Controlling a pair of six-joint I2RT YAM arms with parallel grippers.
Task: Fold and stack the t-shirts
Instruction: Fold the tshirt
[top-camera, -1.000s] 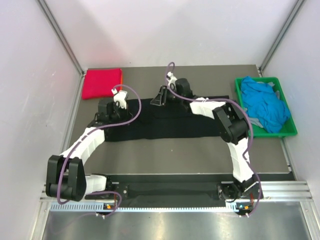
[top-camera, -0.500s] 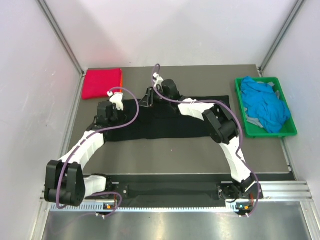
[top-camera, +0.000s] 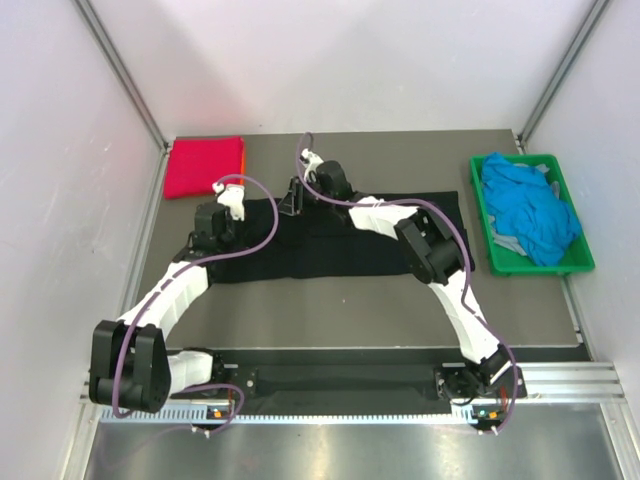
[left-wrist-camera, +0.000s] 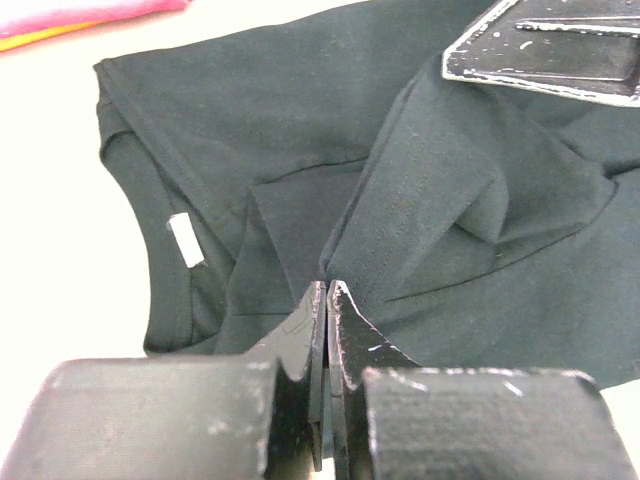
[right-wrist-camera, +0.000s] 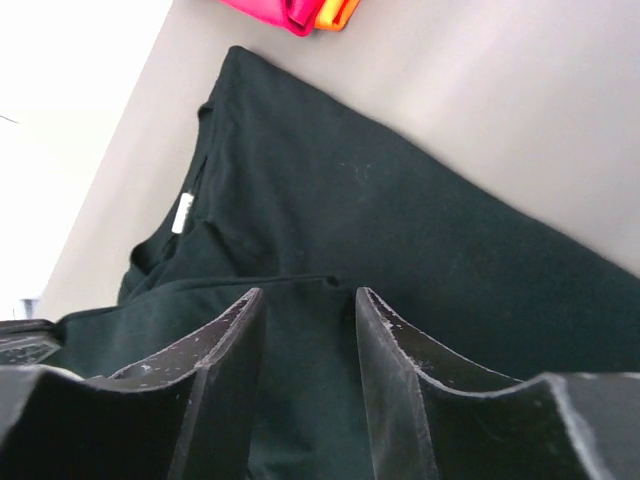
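A large black t-shirt (top-camera: 340, 245) lies spread across the middle of the table, with its white neck label (left-wrist-camera: 185, 240) at the left end. My left gripper (top-camera: 214, 228) is at that left end; in the left wrist view its jaws (left-wrist-camera: 327, 285) are shut on a raised fold of the black cloth. My right gripper (top-camera: 296, 196) is at the shirt's far edge; in the right wrist view (right-wrist-camera: 310, 295) it is open, with black cloth lying between the fingers. A folded magenta-red shirt (top-camera: 204, 166) lies at the back left on an orange one (right-wrist-camera: 335, 12). Blue shirts (top-camera: 528, 208) fill the crate.
A green plastic crate (top-camera: 578, 262) stands at the right edge of the table. White walls and metal posts close in the back and sides. The arm bases sit on the rail at the near edge. Bare grey table shows in front of the black shirt.
My right gripper has moved left along the far edge of the black shirt, toward the neck end. My left gripper has moved a little to the left.
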